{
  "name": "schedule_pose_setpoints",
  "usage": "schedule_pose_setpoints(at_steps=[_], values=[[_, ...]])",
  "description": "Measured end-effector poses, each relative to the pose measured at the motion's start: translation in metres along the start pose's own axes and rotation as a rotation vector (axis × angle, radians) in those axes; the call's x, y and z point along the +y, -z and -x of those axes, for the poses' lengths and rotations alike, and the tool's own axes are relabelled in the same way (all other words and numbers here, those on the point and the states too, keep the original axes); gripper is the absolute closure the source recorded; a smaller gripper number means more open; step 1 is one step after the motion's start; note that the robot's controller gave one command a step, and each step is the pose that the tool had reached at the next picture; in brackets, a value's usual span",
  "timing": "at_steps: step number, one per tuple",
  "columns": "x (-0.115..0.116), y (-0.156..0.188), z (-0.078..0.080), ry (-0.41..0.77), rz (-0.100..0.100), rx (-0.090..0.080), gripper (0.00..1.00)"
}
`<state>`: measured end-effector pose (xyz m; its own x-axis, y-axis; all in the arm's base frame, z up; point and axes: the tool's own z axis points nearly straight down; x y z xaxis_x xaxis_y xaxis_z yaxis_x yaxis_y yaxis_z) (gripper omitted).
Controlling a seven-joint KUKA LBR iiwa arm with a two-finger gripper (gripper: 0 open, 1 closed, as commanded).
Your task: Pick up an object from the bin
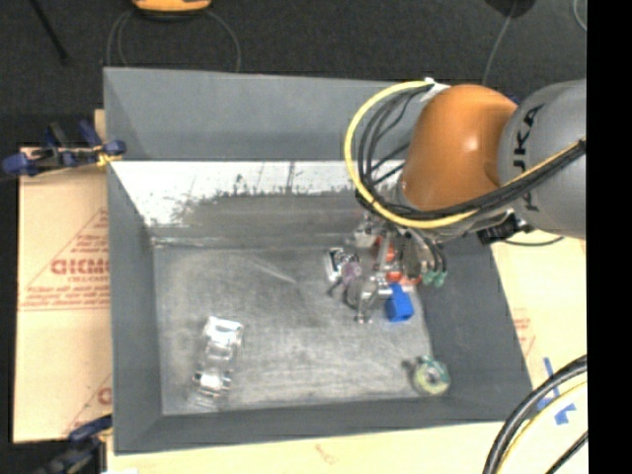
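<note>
Three things lie in the bin [134,304]; a small blue block [399,309] sits just beside the pincer [366,302], whose opening I cannot make out, so centring squarely over it before closing seems wise.

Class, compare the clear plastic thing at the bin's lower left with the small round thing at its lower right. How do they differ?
The clear thing is long and see-through; the round thing is compact and greenish. The clear thing is bigger than the round thing. The clear thing lies farther from the gripper than the round thing. Both rest loose on the bin floor.
</note>
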<state>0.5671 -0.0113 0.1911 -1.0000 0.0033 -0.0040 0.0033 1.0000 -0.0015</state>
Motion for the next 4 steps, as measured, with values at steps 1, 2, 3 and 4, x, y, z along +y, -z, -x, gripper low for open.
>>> schedule_pose_setpoints(at_steps=[1,2,3,4], values=[[-0.058,-0.086,0.043,0.123,-0.001,0.003,0.0],[-0.118,-0.118,0.015,0.161,0.006,-0.01,0.0],[-0.117,-0.114,0.018,0.163,0.001,-0.018,1.0],[-0.09,0.06,-0.006,0.364,-0.002,-0.008,1.0]])
